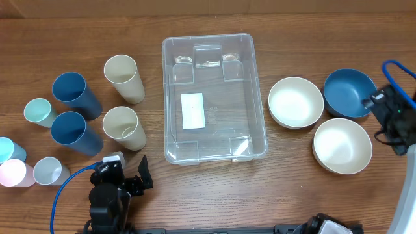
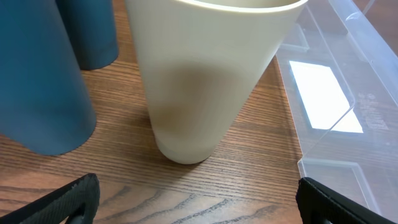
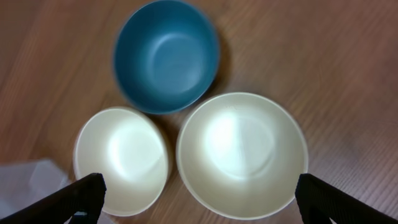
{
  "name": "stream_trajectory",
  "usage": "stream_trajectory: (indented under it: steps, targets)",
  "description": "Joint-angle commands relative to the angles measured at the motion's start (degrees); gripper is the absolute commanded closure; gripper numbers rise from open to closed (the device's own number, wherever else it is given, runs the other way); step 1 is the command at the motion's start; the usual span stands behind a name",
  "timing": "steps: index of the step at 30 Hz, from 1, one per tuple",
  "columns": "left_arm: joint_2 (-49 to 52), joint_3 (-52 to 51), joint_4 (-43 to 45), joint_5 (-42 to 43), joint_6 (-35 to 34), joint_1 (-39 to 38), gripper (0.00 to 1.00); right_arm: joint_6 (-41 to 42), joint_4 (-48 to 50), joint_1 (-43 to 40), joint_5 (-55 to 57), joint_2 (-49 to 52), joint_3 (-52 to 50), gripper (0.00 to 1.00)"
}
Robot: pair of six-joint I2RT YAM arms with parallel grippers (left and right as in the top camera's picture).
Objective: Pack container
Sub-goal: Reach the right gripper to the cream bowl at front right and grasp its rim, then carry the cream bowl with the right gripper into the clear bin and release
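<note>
Jaws of the left gripper (image 2: 199, 208) are held wide apart with nothing between them, just short of a tall cream cup (image 2: 205, 81) at the near left of the wooden counter (image 1: 292, 195). At the counter's middle the container (image 1: 224, 114) is set upright, a white label (image 1: 193, 110) on its bottom. To its right a blue bowl (image 1: 350, 93) and two cream bowls (image 1: 296, 102) are grouped; above them the right gripper (image 3: 205, 199) is held, jaws likewise spread and holding nothing. Dark blue cups (image 1: 75, 94) and smaller pastel cups (image 1: 40, 112) are stood at far left.
</note>
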Motion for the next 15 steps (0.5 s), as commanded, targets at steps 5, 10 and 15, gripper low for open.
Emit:
stream_trajectory:
  steps: [5,10,15]
  targets:
    - [-0.6,-0.2,0.0,0.5,-0.5,0.3,0.0,7.4,9.0,-9.9,-1.4,-0.2,-24.7,0.0]
    - [-0.6,-0.2,0.0,0.5,-0.5,0.3,0.0,9.7,21.2,-9.9,-2.0,-0.1,-39.3,0.04]
    - [-0.6,-0.2,0.0,0.5,-0.5,0.3,0.0,9.8,28.2,-9.9,-2.1,-0.1,-45.3,0.38]
